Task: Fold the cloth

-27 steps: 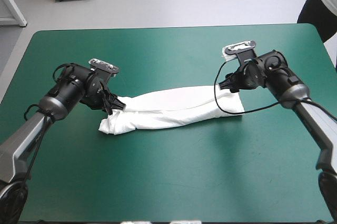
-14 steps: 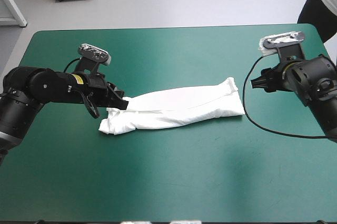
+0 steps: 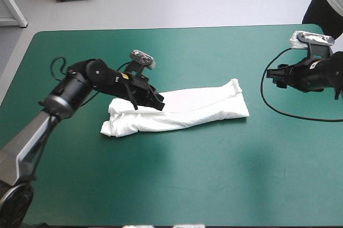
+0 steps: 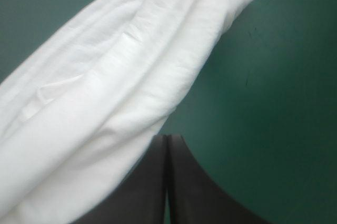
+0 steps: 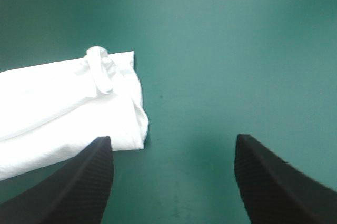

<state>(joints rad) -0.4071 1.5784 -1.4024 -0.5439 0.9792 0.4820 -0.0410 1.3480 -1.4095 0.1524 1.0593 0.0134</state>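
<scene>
The T-shirt (image 3: 187,111) is lying as a long folded bundle near the middle of the bench (image 3: 177,185), on the teal-green cover. Its length is running from a blunt end toward 8 o'clock to a squarer end toward 3 o'clock, with a soft crease running along it. The left gripper (image 3: 159,102) is reaching in from 9 o'clock and is sitting over the bundle's 9 o'clock half, its tip pointing toward 3 o'clock along the cloth. In the left wrist view its black fingers (image 4: 145,187) are pressing together into one pointed arch, with nothing showing between them. The white cloth is lying just beside one finger and stretching ahead of the tip to a rounded corner, while bare cover is showing on the other side. Whether the tip is touching the cloth I cannot tell. The right gripper (image 3: 274,76) is hanging well apart from the T-shirt, out at 3 o'clock near the bench's right edge, pointing back toward 9 o'clock. In the right wrist view its fingers (image 5: 79,182) are standing wide apart and are holding nothing, with bare cover between them. The bundle's 3 o'clock end is lying ahead of this gripper, off toward one finger's side and clear of it. At that end's far corner a small twisted loop of cloth (image 5: 100,71) is sticking up.
</scene>
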